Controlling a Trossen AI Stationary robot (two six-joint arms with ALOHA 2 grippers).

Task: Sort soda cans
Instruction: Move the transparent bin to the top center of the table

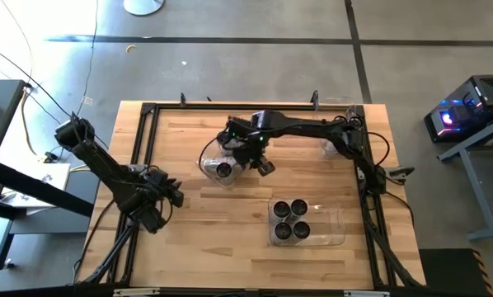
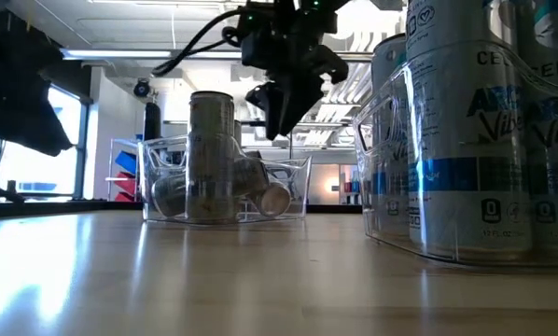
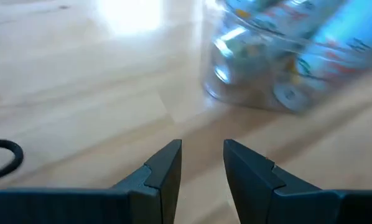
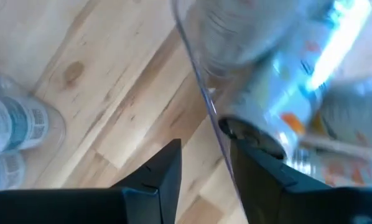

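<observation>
High view: can (image 1: pixel 223 170) upright in bin (image 1: pixel 207 168), axis vertical; right gripper (image 1: pixel 260 162) narrow gap, empty.

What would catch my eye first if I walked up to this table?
Probably the right arm stretched across the table, its pincer hanging just above a clear bin near the middle with an upright can and others lying inside. Next, a second clear bin nearer the front edge, holding four upright cans packed together. The left pincer waits over the table's left side.
</observation>
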